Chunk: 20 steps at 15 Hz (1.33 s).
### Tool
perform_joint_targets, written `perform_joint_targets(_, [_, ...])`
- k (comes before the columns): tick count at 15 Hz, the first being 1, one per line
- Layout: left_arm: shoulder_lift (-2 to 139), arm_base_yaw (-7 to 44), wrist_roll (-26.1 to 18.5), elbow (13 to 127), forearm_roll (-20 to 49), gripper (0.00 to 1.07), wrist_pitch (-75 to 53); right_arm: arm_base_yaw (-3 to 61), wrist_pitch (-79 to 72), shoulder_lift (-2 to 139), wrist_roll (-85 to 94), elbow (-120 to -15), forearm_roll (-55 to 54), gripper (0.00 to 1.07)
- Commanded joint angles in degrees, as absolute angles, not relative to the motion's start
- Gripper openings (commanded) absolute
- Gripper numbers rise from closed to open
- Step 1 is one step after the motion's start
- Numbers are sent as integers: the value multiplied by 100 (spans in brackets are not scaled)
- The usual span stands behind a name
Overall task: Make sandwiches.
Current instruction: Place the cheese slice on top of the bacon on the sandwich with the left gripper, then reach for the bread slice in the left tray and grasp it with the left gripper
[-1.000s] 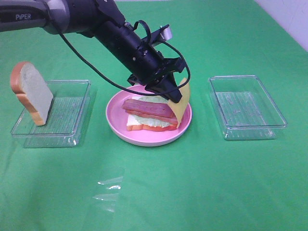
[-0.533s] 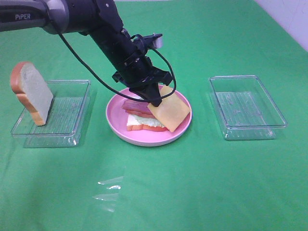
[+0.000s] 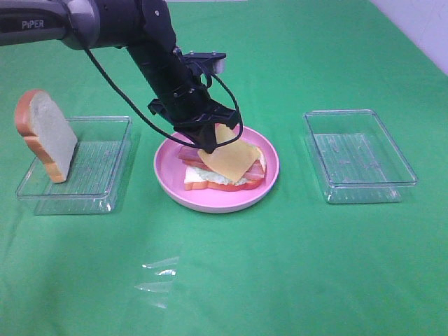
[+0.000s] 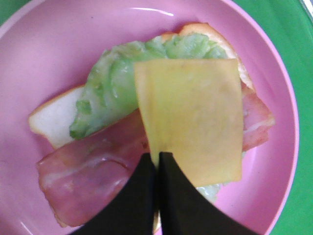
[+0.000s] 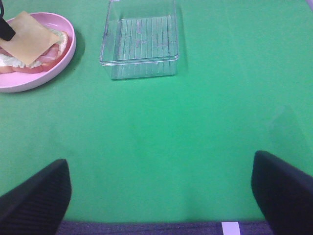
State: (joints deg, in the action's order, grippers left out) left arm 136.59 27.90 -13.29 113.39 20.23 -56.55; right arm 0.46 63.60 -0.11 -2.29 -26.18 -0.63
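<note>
"PiPER" on the left arm point(image 3: 42, 24)

worktop point(image 3: 294, 266): bright green cloth, plain and unpatterned
plate point(image 3: 168, 183): pale pink, glossy
cheese slice point(image 4: 193, 117): yellow-orange, flat and even in tone
lettuce point(image 4: 122, 78): light green, mottled with darker green patches
bacon strip point(image 4: 90, 176): reddish pink with paler streaks
bottom bread slice point(image 4: 54, 125): white crumb with an orange-brown crust
spare bread slice point(image 3: 47, 134): white face, orange-tan crust
left tray point(image 3: 105, 175): clear plastic, ribbed floor
right tray point(image 3: 358, 155): clear plastic, ribbed floor
left pincer point(image 4: 157, 161): black
left arm point(image 3: 140, 35): black, with a grey section lettered in white
right pincer point(image 5: 161, 196): black fingers point(image 5: 34, 200)
</note>
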Motion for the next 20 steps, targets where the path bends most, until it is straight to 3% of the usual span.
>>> perform_joint_targets(1, [13654, 2790, -1238, 11362, 1988, 21, -5609, 52, 6343, -189, -241, -2607, -97, 96])
perform_joint_targets(2, [13636, 2790, -1226, 11385, 1954, 33, -5609, 52, 6343, -189, -241, -2607, -97, 96])
perform_joint_targets(4, [13602, 2790, -997, 11728, 1799, 93, -5752, 52, 6343, -189, -241, -2607, -97, 96])
perform_joint_targets(5, [13596, 2790, -940, 12032, 1633, 102, -5982, 52, 6343, -189, -241, -2607, -97, 96])
perform_joint_targets(9, [13596, 2779, -859, 13241, 1312, 102, -7133, 52, 6343, -189, -241, -2607, -97, 96])
perform_joint_targets(11, [13516, 2641, -212, 13768, 934, 102, -7546, 52, 6343, -189, -241, -2607, -97, 96])
perform_joint_targets(13, [13310, 2578, -115, 13711, 619, 102, -7546, 52, 6343, -189, -241, -2607, -92, 96])
perform_joint_targets(17, [12118, 2057, 269, 12662, -223, 102, -7546, 52, 6343, -189, -241, -2607, -92, 96])
perform_joint_targets(20, [11121, 917, 401, 11345, -223, 102, -7546, 52, 6343, -189, -241, -2607, -92, 96])
